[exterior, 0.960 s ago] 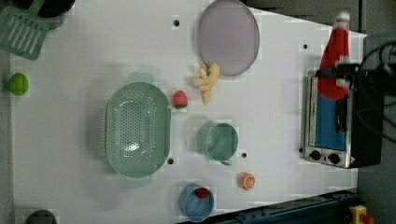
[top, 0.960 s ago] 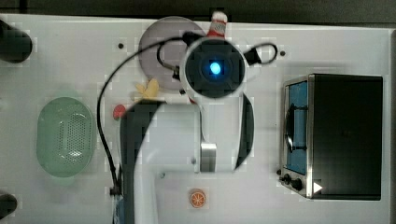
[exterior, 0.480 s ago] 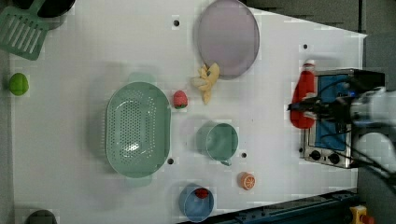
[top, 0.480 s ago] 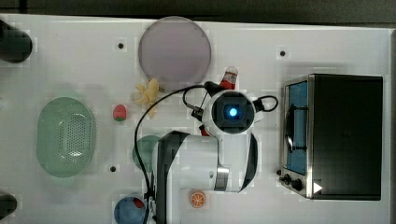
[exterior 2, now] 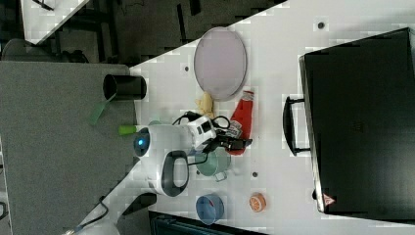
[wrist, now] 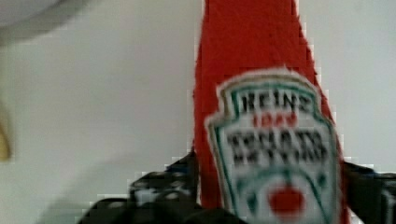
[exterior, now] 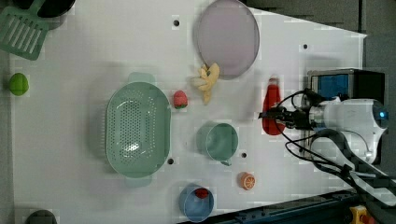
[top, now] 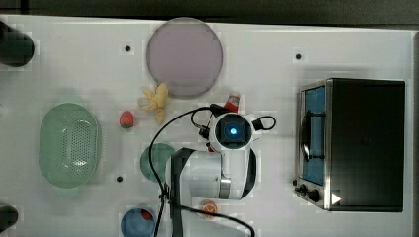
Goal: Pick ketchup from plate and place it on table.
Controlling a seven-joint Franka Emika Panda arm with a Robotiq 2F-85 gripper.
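Ketchup (exterior: pixel 272 109) is just above the counter (exterior: pixel 93 56), off the plate (exterior: pixel 227 37), between plate and black oven (exterior: pixel 343 84). Claw (exterior: pixel 271 115) sits at its base, fingers either side; can't tell if gripping or releasing. Banana (exterior: pixel 207 81) near plate edge.

The table (top: pixel 276 39) is a smooth white top, matt. The plate (top: pixel 185 56) looks dull mauve-grey plastic — no shine. The ketchup (wrist: pixel 261 84) has a red, slightly fuzzy-looking surface with a printed label. The perforated basket (exterior: pixel 136 129) reads as pale green plastic — smooth. The toaster oven (top: pixel 368 143) has a dark, faintly glossy casing with metal trim.
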